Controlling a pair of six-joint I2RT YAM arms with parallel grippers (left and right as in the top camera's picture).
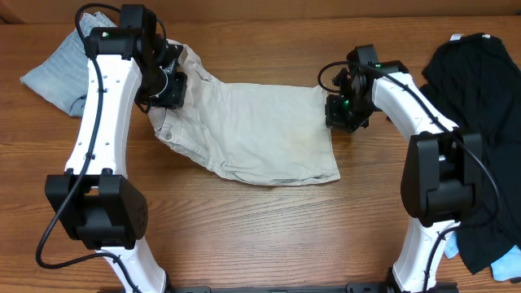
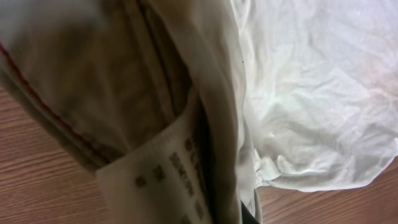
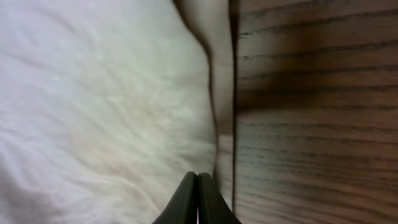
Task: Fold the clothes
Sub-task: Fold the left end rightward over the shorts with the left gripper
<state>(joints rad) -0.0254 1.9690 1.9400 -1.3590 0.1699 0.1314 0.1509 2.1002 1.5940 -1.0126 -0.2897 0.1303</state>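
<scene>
Khaki shorts (image 1: 260, 130) are lying spread across the table (image 1: 244, 236). At their bunched left end the left pincer (image 1: 167, 89) is sitting buried in a fold of cloth, holding it up off the table, so its opening cannot be told. At their right edge the right pincer (image 3: 198, 186) is sitting fully closed, and whether it is pinching cloth is unclear. The left should lay its end down while the right stays low at its edge.

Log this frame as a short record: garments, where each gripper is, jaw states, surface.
shorts: beige shorts lying mostly flat mid-table, one end bunched
left: left gripper at the bunched end; jaws buried in cloth, opening cannot be told
right: right gripper shut at the opposite edge
others: grey-blue garment beside left arm, black garment beside right arm
surface: wooden table
</scene>
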